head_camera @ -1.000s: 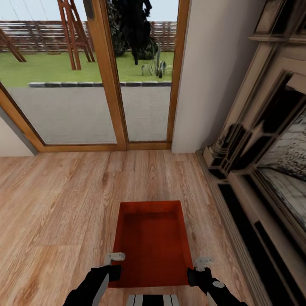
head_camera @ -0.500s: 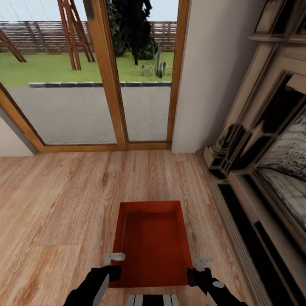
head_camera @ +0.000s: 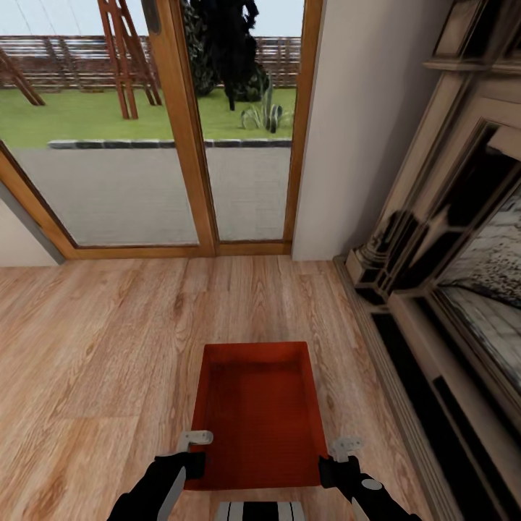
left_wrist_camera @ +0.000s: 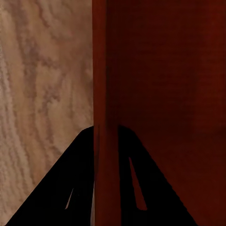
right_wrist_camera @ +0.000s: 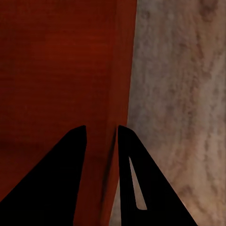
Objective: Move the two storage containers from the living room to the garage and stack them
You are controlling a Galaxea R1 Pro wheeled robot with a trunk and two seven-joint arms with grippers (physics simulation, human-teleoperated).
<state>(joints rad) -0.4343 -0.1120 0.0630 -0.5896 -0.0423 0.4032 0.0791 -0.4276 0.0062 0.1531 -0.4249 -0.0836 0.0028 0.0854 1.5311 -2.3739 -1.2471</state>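
One rust-red storage container [head_camera: 260,412] sits low in the middle of the head view, open top up and nothing inside it, directly in front of the robot and over the light wood plank floor [head_camera: 94,362] of the living room; whether it rests on the planks or is already lifted slightly clear cannot be told. The left gripper [head_camera: 195,438] stands at the near end of its left wall and the right gripper [head_camera: 346,444] at the near end of its right wall. In the left wrist view the red wall [left_wrist_camera: 106,94] runs up between the two dark fingers, and in the right wrist view the opposite wall [right_wrist_camera: 123,70] does the same, so each pair of jaws straddles a wall edge at a narrow setting; they look clamped onto it, though actual contact is hard to confirm. Beyond the container are a wood-framed glass door [head_camera: 181,130] giving onto paving and lawn, and to the right a dark ornate fireplace surround [head_camera: 449,275]. By this showing the task is at an early stage: one container is being taken up in a two-armed hold, and the carry to the garage, the setting down, and the fetching and stacking of the second box all remain.
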